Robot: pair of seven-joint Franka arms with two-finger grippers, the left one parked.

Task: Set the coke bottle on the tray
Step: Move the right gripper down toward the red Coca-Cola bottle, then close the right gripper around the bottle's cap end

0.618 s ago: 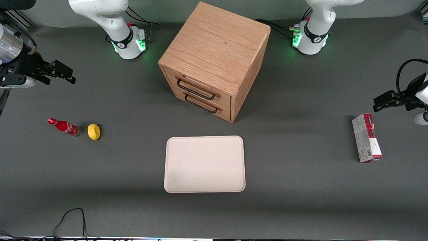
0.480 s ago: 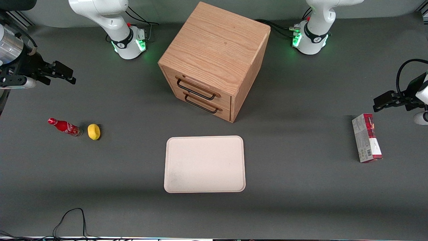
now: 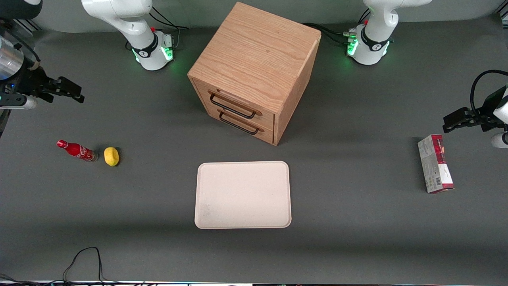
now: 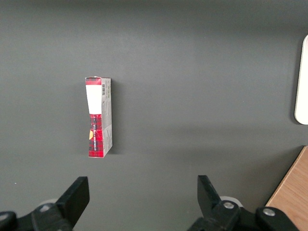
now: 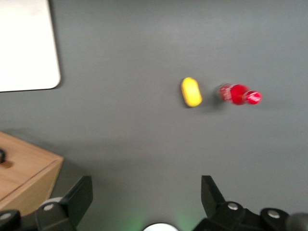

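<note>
The right arm's gripper (image 3: 76, 92) hung above the dark grey table (image 3: 357, 230) at the working arm's end, farther from the front camera than the bottle and well apart from it. Its two black fingers (image 5: 83, 193) were spread wide with nothing between them, touching nothing.

The coke bottle (image 3: 77, 150) sat on the table at that same end, slim and red, with a red cap, a white script logo and a silvery base. The cap pointed up and the base stood on the table. From where I stood I could see that it stood upright. In the right wrist view the bottle (image 5: 238, 94) appeared short, its cap at the end away from the lemon (image 5: 191, 92).

The lemon (image 3: 111, 156) lay just beside the bottle's base, between the bottle and the tray, with a narrow strip of table showing between the two.

The cream-beige tray (image 3: 243, 222) lay flat near the middle of the table, well apart from the bottle, with nothing on it. A wooden drawer cabinet (image 3: 258, 59) stood farther from the front camera than the tray, its two drawers shut, each with a black handle.

Toward the parked arm's end lay a red-and-grey carton (image 3: 435, 163) on its side. A black cable (image 3: 85, 254) looped near the table's closest edge.
</note>
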